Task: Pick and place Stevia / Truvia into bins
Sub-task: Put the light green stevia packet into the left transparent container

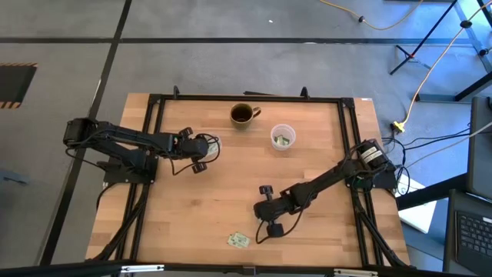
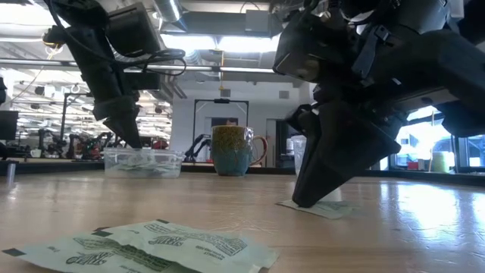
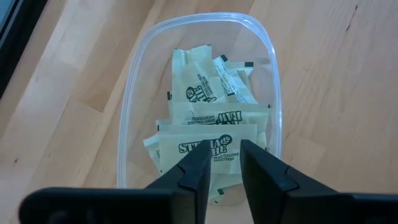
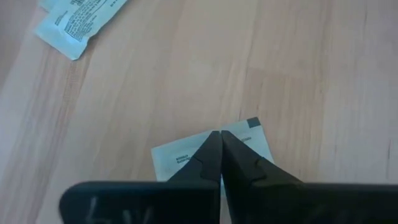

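The right pincer (image 4: 219,138) is low over the wooden counter (image 1: 231,192), near its front part. Its 2 fingers are clenched together, and their tips press on 1 pale sachet (image 4: 252,146) that lies flat on the wood. Whether the sachet is really pinched between the tips or only touched from above, I cannot tell. In the low view the same dark pincer (image 2: 303,201) comes down with its tip on this sachet (image 2: 326,208).

Near the front edge of the counter lie a few more sachets (image 1: 238,240), flat and partly one over another, a little apart from the right pincer. In the low view they are close to the camera (image 2: 151,246).

The left pincer (image 3: 220,155) hangs over the shallow clear tub (image 3: 134,99), on the left part of the counter. Its fingers are released, with a narrow gap between them, and nothing is in the gap. Inside the tub lie many Stevia sachets (image 3: 205,112), piled without order.

The small round cup (image 1: 283,137) stands toward the back of the counter and holds some sachets too. Just beside it, to the left, stands a dark mug (image 1: 243,115) with a handle.
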Controlling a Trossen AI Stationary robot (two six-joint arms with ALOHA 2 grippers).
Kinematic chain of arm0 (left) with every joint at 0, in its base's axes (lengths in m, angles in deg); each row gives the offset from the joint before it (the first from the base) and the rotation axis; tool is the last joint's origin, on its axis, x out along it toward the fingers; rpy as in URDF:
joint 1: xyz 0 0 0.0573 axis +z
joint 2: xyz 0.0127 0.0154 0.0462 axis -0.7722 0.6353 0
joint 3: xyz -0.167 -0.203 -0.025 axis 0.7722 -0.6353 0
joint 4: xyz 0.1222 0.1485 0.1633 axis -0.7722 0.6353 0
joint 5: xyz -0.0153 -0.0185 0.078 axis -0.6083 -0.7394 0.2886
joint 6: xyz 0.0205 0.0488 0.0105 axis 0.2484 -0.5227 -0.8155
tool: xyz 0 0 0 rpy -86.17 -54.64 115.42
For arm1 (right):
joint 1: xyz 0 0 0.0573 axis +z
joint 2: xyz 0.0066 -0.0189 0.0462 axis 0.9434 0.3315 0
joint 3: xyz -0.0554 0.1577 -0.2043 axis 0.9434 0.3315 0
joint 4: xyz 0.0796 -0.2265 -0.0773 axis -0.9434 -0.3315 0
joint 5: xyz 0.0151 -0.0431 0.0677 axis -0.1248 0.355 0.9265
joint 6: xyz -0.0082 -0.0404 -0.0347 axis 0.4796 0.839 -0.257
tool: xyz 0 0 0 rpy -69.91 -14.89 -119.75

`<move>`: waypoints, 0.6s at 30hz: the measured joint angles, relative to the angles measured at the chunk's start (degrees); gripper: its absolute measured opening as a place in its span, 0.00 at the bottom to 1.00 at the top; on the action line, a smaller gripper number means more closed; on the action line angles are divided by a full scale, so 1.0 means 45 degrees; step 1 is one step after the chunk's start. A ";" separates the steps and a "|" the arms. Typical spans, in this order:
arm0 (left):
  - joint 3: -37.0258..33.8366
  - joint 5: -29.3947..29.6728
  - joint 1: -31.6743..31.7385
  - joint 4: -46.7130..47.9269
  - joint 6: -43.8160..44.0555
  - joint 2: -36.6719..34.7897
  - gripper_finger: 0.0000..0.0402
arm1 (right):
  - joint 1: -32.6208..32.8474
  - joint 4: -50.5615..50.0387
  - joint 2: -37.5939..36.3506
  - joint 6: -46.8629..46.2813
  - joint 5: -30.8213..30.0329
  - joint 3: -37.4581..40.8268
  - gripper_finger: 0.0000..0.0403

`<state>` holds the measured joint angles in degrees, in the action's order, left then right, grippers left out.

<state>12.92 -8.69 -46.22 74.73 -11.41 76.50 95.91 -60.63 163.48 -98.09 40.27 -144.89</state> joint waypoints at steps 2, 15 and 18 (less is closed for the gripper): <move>0.0000 -0.0001 0.0000 0.0000 0.0000 0.0000 0.21 | 0.0025 -0.0266 -0.0005 0.0006 -0.0011 -0.0010 0.02; 0.0000 -0.0029 0.0000 0.0005 -0.0061 0.0000 0.23 | 0.0039 -0.0847 -0.0010 0.0069 0.0076 -0.0010 0.16; 0.0000 -0.0049 0.0000 0.0005 -0.0070 0.0000 0.23 | 0.0039 -0.0852 -0.0007 0.0080 0.0101 -0.0001 0.19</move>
<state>12.92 -8.92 -46.22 74.75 -11.72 76.50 96.09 -64.47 163.45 -97.73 40.72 -144.90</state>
